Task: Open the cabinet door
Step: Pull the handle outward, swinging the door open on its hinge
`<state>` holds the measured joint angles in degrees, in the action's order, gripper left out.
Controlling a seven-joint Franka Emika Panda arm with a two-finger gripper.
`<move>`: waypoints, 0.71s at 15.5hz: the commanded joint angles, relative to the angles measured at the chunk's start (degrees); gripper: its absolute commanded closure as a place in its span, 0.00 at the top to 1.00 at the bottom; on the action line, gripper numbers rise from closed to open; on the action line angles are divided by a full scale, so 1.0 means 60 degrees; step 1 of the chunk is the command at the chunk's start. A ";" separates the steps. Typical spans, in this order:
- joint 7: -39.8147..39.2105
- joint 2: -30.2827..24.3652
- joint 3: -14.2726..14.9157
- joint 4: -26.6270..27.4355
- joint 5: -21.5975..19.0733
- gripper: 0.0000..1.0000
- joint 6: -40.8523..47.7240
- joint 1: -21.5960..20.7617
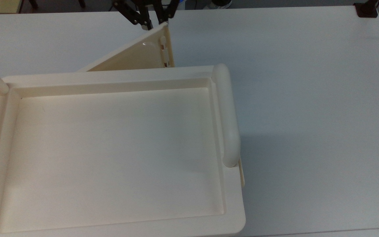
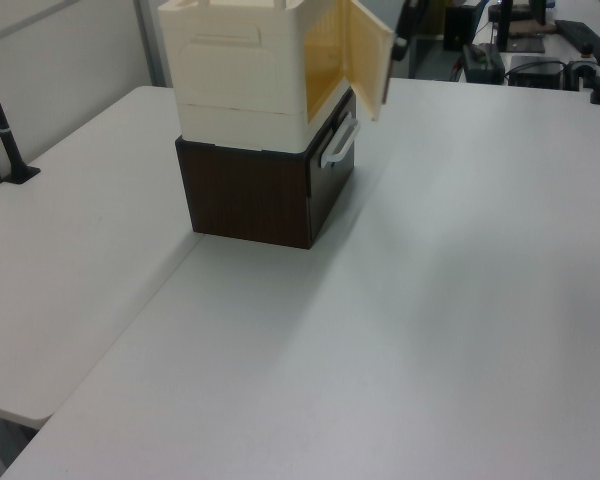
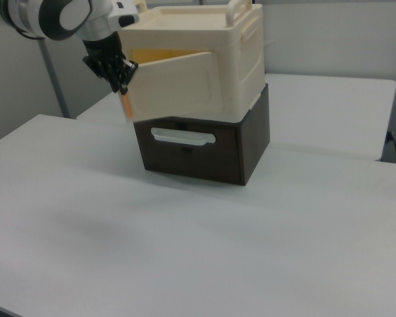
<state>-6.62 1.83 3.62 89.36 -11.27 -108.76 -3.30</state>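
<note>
The black two-finger gripper pinches the free edge of the thin flat cream plastic cabinet door, at the far edge of the top view. That door stands swung well out from the large cream plastic cabinet with its recessed tray-like top, hinged toward the top view's left; small brown-copper spots run along its free edge. In the right view the door angles out to the right view's left. The cabinet sits on a dark brown wooden drawer box with a white bar handle, on the white tabletop.
</note>
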 commanded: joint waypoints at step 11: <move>-0.2265 -0.1226 0.1037 0.0503 0.0647 1.00 0.1603 0.2938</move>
<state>-19.49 -2.45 7.83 92.21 -9.51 -100.94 14.54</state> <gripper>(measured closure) 0.282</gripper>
